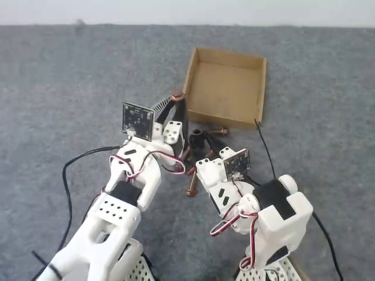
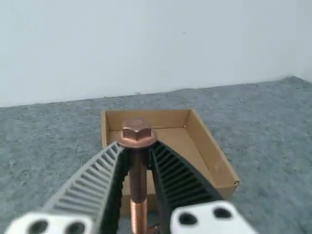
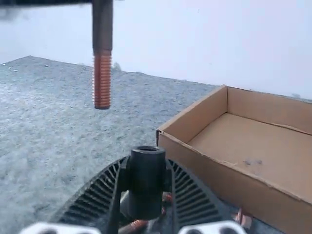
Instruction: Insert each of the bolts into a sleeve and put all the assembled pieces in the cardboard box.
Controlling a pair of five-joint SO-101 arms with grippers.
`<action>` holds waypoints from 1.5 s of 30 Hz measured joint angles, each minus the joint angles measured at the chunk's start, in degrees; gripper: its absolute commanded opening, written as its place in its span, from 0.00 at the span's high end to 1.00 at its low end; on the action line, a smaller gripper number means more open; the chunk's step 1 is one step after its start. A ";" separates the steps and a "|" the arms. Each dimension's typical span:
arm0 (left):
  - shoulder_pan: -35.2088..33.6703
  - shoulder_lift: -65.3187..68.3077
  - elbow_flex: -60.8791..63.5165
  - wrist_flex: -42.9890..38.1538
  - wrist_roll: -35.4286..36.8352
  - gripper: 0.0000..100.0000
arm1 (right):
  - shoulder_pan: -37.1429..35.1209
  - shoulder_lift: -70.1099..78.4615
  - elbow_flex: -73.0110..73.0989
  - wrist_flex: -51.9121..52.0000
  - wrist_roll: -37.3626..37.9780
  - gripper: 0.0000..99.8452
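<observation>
My left gripper (image 1: 177, 110) is shut on a copper bolt (image 1: 177, 95), held upright with its hex head (image 2: 138, 132) on top and the threaded end down. My right gripper (image 1: 198, 144) is shut on a black sleeve (image 3: 146, 178), which stands upright with its hole facing up. In the right wrist view the bolt's threaded tip (image 3: 102, 78) hangs above the sleeve and off to one side, apart from it. The cardboard box (image 1: 222, 120) lies just beyond both grippers, with nothing inside.
One loose bolt (image 1: 217, 132) lies by the box's near wall and another (image 1: 191, 186) on the grey carpet between the arms. More bolts (image 3: 137, 225) show under the right gripper. A black cable (image 1: 265, 146) runs past the box's near right corner.
</observation>
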 measured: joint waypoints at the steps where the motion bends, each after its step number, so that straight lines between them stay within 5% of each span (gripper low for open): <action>1: 0.09 -0.97 0.88 0.00 -0.09 0.99 | 0.00 0.00 0.00 0.00 0.00 0.99; 16: 4.40 -16.44 3.87 9.76 0.18 0.99 | 0.00 0.00 0.00 0.00 0.00 0.99; 28: 2.73 8.44 -2.99 1.32 0.18 0.99 | -1.23 0.00 0.00 -0.35 0.00 0.99; 45: 2.90 9.05 -5.80 0.18 0.26 0.99 | -2.55 0.00 0.62 -4.84 0.00 0.99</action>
